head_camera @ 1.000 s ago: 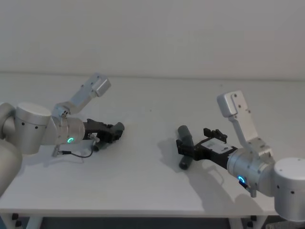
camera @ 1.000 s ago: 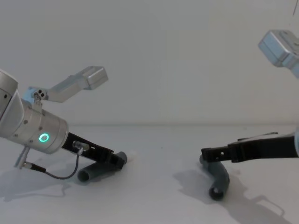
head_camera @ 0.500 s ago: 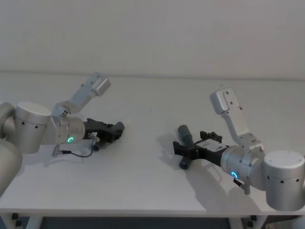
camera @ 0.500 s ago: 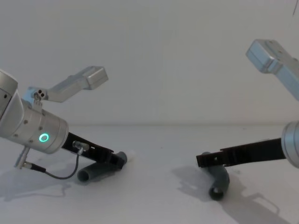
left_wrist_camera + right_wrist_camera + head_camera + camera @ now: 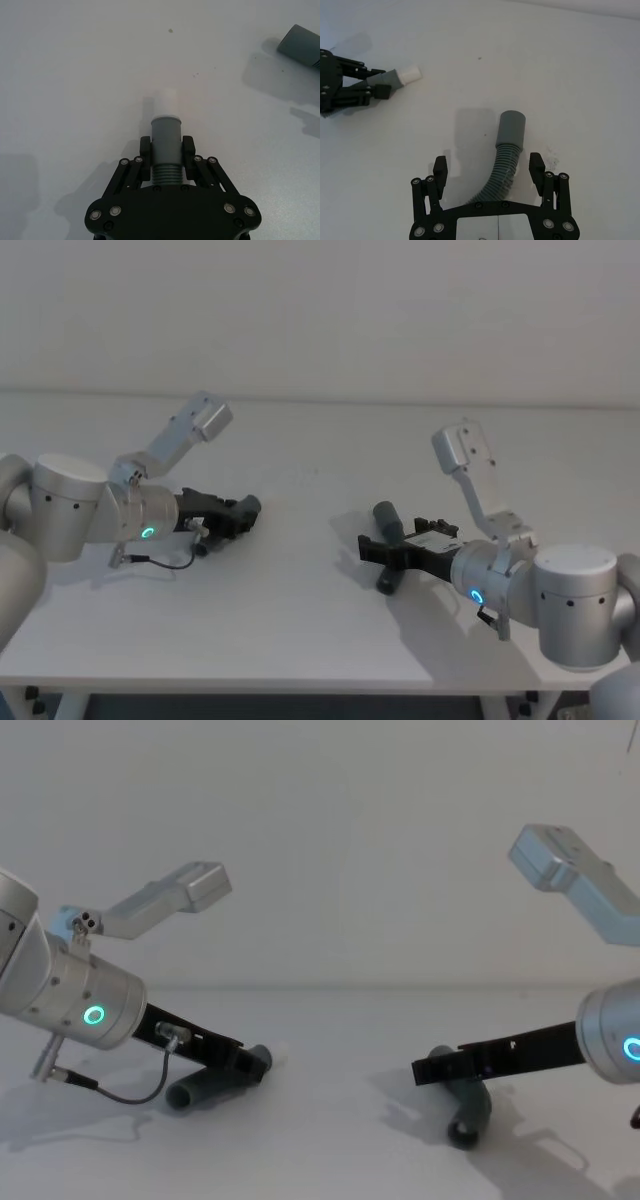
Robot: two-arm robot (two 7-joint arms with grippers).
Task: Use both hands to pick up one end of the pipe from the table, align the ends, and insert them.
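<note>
On the white table (image 5: 300, 630), our black left gripper (image 5: 166, 148) clamps the white-tipped grey tube (image 5: 166, 131); the right gripper (image 5: 488, 163) gapes around the ribbed grey elbow tube (image 5: 503, 161), which we judge light, bendy, best held by its collar (image 5: 512, 127).

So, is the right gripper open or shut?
Open: the right gripper has its fingers wide apart, either side of the pipe, not touching it.

This looks like a robotics lab: a plain matte white bench (image 5: 300, 630) stands against a blank white wall (image 5: 320, 310). A silver left arm (image 5: 75, 508) and right arm (image 5: 575, 605), each with a glowing ring, reach over it.
</note>
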